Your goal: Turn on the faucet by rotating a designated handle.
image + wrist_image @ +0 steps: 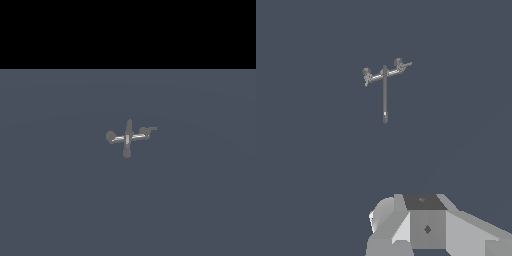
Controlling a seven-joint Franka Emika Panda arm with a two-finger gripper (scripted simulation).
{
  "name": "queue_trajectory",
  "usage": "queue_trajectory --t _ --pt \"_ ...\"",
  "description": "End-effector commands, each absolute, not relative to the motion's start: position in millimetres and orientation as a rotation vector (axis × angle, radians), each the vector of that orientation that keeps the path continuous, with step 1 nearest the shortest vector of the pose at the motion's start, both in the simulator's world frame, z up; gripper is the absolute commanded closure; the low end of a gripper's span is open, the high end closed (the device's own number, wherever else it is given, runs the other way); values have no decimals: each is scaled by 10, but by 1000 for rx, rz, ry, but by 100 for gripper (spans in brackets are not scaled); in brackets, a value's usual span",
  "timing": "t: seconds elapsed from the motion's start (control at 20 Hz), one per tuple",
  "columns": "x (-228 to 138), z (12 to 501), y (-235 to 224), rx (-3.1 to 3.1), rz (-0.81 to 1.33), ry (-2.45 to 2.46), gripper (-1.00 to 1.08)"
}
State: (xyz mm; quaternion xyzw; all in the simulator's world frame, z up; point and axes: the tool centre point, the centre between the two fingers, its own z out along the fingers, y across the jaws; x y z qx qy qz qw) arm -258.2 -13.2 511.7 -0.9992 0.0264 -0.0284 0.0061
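The faucet is a tiny grey-brown cross on the grey floor, in the middle of the exterior view. A dark upright bar is crossed by a lighter bar with knobbed ends. The handle is the end knob on the exterior view's right, with a thin short lever jutting sideways. The other end also has a short thin lever, pointing down in the wrist view. In the wrist view the faucet lies well ahead, with the handle and the other end. No gripper fingers show in either view.
A white and grey part of the robot's body fills the edge of the wrist view, well apart from the faucet. Flat grey floor lies all around the faucet, with a black band beyond it.
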Motion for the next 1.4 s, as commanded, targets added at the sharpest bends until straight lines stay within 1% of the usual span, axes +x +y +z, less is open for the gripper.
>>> queue_trajectory --t 0.0,0.35,0.65,0.95,1.35 --pt "-2582 5117 -132 -3127 -89 82 108" --pt "-2506 5022 -94 -3126 -87 127 108" --pt "-2316 4790 -11 -3119 -83 235 108" --pt "-2012 4433 91 -3103 -77 400 108" --pt "-1494 3846 192 -3056 -65 666 108"
